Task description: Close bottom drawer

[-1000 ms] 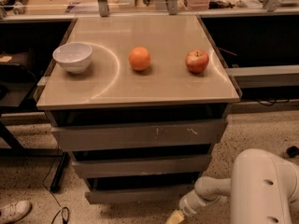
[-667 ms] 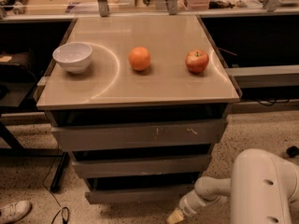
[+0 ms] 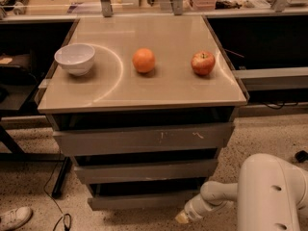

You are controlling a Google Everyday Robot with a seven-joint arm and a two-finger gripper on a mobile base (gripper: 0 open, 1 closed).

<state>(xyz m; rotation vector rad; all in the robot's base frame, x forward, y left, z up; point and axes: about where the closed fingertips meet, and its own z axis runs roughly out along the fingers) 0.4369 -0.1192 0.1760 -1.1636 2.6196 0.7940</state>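
The bottom drawer (image 3: 144,201) is the lowest and narrowest of three grey drawers in the cabinet. Its plain front stands a little out, with a dark gap above it. The mid-width drawer (image 3: 144,171) and the widest drawer (image 3: 144,138), which has pale scratches, sit above it. My gripper (image 3: 182,218) is low near the floor, just in front of and below the right end of the bottom drawer's front. My white arm (image 3: 269,196) fills the lower right corner.
On the cabinet's tan top (image 3: 144,93) stand a white bowl (image 3: 75,58), an orange (image 3: 144,60) and a red apple (image 3: 202,63). A black table leg (image 3: 61,177) and cable are at the left, with a white shoe (image 3: 14,217) on the speckled floor.
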